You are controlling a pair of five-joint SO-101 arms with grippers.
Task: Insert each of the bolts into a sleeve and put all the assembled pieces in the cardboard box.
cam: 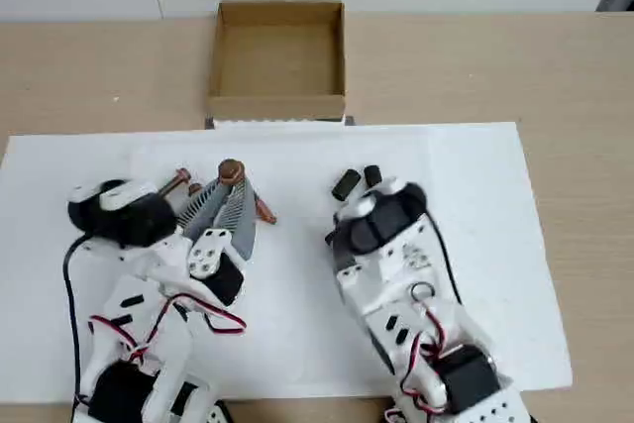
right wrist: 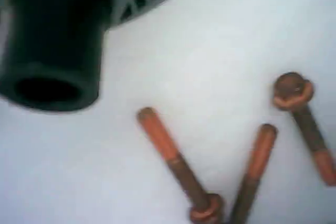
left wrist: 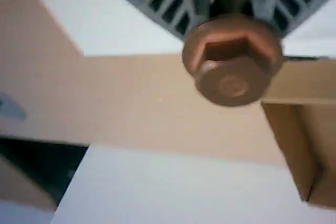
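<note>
at the near edge of the desk (cam: 584, 76) sat the two arms, on a white sheet (cam: 485, 284). the left gripper (cam: 231, 188) was squeezed tight on a bolt (cam: 231, 169). the bolt's round head stuck out at the fingertips, and its long part was hidden, so i could not tell which way the thin end pointed. the right gripper (right wrist: 68, 3) looked clamped on a black sleeve (right wrist: 50, 74). the open hole of the sleeve faced out, maybe so a bolt could slide in. the bolt and the sleeve were apart, near the middle of the sheet. three loose bolts (right wrist: 176, 166) lay flat on the sheet close by the left gripper, waiting their turn. at the far edge of the desk, just past the sheet, stood the cardboard box (cam: 277, 106). its top was open, so pieces could drop in. no finished piece was in it yet.
</note>
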